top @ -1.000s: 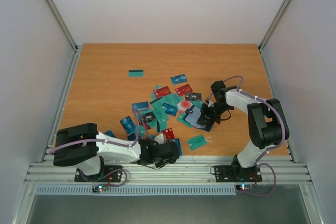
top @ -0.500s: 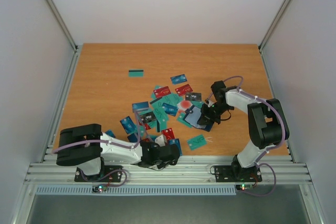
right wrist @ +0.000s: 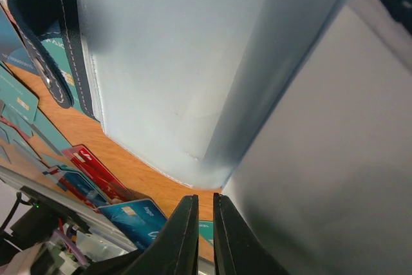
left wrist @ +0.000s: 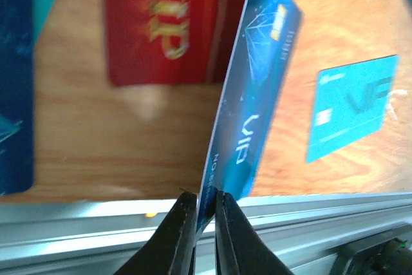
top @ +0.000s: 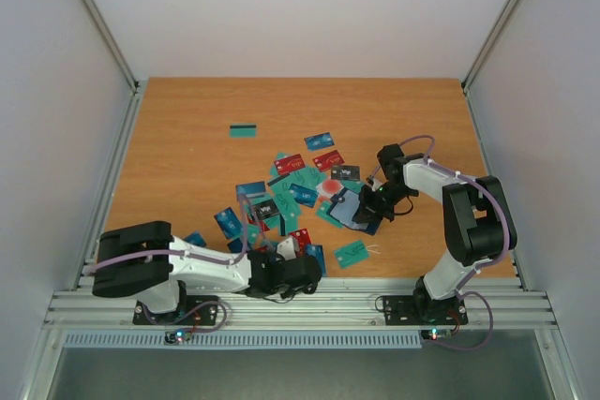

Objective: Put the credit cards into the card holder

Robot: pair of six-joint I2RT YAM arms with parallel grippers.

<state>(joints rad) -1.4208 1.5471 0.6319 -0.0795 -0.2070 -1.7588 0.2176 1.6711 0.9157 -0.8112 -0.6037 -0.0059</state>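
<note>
Now left gripper (left wrist: 205,195) pinches a blue card (left wrist: 257,94); right gripper (right wrist: 205,199) clamps the card holder (right wrist: 174,62).

Glossy plastic cards (left wrist: 254,94) (wood-grain table (top: 187,175))

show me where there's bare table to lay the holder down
Bare wood: the far strip behind the lone teal card, the left side along the wall, the far right corner beyond the right arm. Crowded: the card pile in the middle.
</note>
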